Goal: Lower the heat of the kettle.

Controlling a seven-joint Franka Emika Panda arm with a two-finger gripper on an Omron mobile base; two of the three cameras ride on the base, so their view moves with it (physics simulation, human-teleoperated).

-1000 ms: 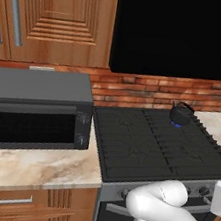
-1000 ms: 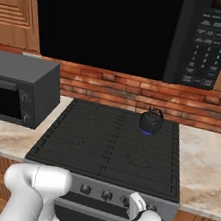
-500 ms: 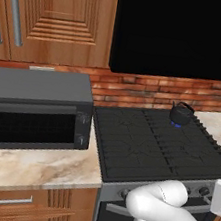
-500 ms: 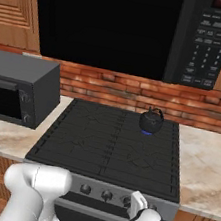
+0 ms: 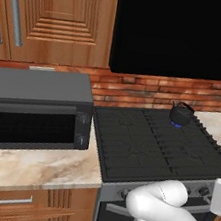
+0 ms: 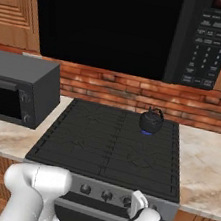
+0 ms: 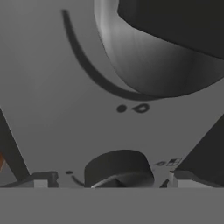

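Observation:
The small black kettle [image 5: 182, 113] [image 6: 151, 121] stands on the stove's back right burner, over a low blue flame [image 6: 146, 133]. My gripper [image 6: 137, 202] [image 7: 113, 179] is down at the stove's front panel, at the right end of the knob row. In the hand view it is open, its two finger tips wide apart on either side of a dark round knob [image 7: 118, 168] without touching it. A second, larger knob [image 7: 162, 57] looms close at the top of that view.
The black stove top [image 5: 142, 148] has other knobs [image 6: 106, 195] along its front. A grey toaster oven [image 5: 37, 108] sits on the marble counter to the left. A black microwave [image 6: 146, 27] hangs above, and my white arm [image 5: 158, 206] crosses in front of the oven door.
The hand has crept very slightly up toward the knob panel. The kettle, flame and everything else stand as before.

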